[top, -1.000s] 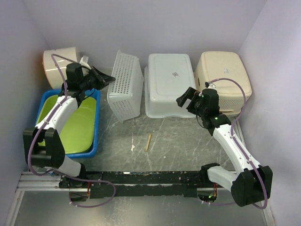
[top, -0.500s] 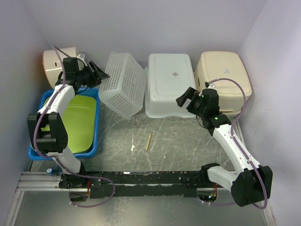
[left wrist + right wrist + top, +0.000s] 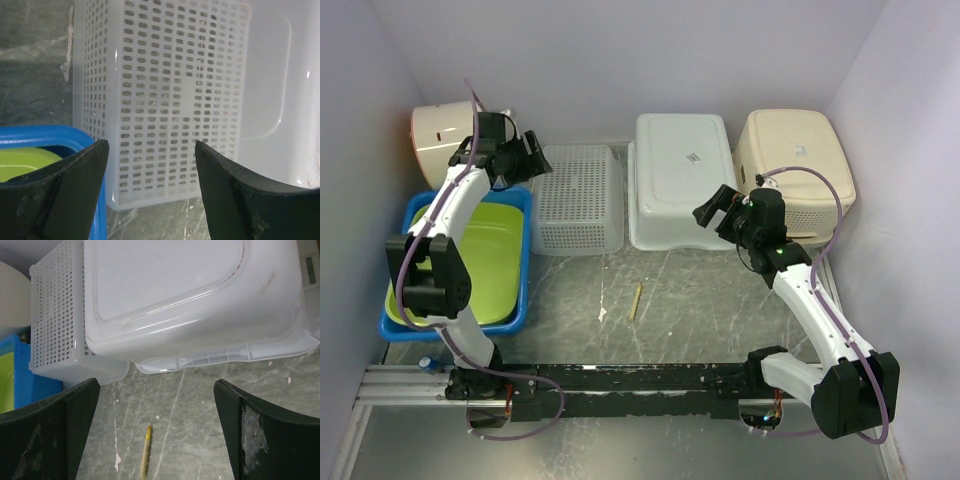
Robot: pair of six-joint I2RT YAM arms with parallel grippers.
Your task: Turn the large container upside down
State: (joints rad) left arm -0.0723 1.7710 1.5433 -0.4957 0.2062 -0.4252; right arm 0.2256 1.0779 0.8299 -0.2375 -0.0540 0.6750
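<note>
Perforated basket (image 3: 578,197) inverted, tub label (image 3: 694,157) unreadable

The basket (image 3: 578,198) is white, pierced all over with neat rows of small slots. The tub (image 3: 680,180) beside it is plain glossy white with one small dark label. The next tub (image 3: 795,160) is cream, as is the round container (image 3: 438,130). The tray (image 3: 525,280) is bright blue and holds a lime-green lid (image 3: 495,260). The table (image 3: 700,300) is mottled grey with pale scratches, and the stick (image 3: 636,298) on it is tan. The arms (image 3: 815,300) are white with black joints and purple cables (image 3: 840,235).
</note>
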